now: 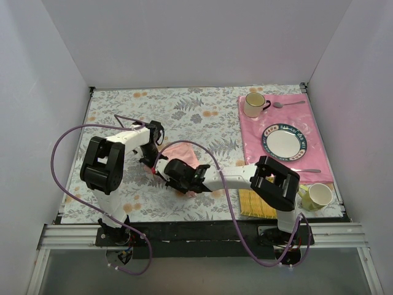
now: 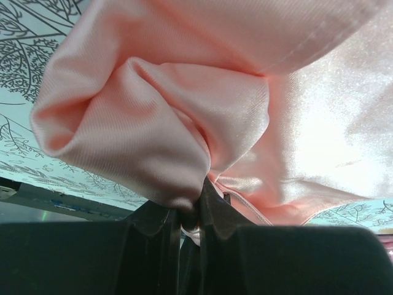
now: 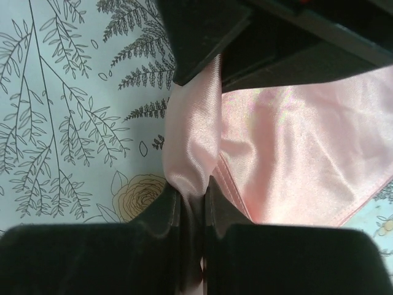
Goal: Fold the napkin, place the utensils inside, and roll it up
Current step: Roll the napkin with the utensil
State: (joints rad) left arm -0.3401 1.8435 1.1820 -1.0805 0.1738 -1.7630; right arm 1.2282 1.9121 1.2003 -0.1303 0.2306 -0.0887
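Observation:
The salmon-pink satin napkin [image 1: 184, 155] lies bunched on the floral tablecloth, left of centre. My left gripper [image 1: 149, 161] is shut on a gathered fold of it, and the cloth billows over the fingers in the left wrist view [image 2: 184, 123]. My right gripper [image 1: 174, 178] is shut on the napkin's edge [image 3: 288, 153], pinched between the fingertips [image 3: 172, 206]. The two grippers are close together. A slim spoon [image 1: 305, 170] lies at the placemat's near edge; its handle colour is too small to tell.
A deeper pink placemat [image 1: 252, 144] at the right holds a plate [image 1: 284, 142], a cream mug [image 1: 253, 104] and an all-silver spoon [image 1: 288, 103]. A yellow mug [image 1: 319, 195] and a yellow striped cloth [image 1: 255, 206] sit at the near right. White walls enclose the table.

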